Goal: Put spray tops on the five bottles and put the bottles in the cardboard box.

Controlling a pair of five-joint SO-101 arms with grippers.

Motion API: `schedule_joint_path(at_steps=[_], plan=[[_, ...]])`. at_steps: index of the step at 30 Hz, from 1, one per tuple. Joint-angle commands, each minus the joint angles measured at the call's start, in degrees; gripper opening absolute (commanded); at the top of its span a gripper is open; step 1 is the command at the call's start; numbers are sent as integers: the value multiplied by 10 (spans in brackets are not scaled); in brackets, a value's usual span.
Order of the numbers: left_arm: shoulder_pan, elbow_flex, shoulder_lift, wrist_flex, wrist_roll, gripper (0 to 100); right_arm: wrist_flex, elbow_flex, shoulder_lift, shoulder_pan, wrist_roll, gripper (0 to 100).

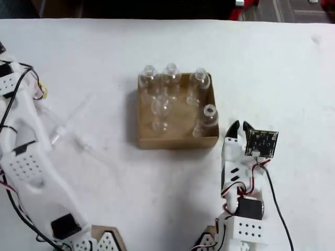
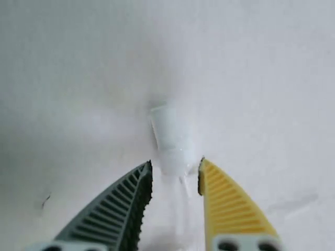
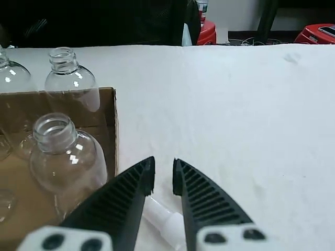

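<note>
left gripper (image 2: pixel 175 166) fingers spread either side of a white spray top (image 2: pixel 170 140) on the table (image 2: pixel 261 78), right gripper (image 3: pixel 164 168) narrowly parted, empty, over a second spray top (image 3: pixel 163 220) beside the cardboard box (image 3: pixel 112 125)

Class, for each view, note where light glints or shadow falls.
High view: glints on the clear bottles in the cardboard box, whose near wall is shaded. Left wrist view: a faint shadow on the table at one end of the white spray top. Right wrist view: bright specks on the nearest bottle; the room beyond the table is dark.
</note>
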Motion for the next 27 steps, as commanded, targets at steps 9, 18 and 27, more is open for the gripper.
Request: schedule_joint_path(at_steps=[9,18,27], plan=[[-17,-299,184,84,62,146,-10,4,-6,-5,1,49],[-22,-396,283,95,94,146,-9,4,-6,-5,1,49],[-10,-503,291,190,123,21,-9,4,-6,-5,1,49]])
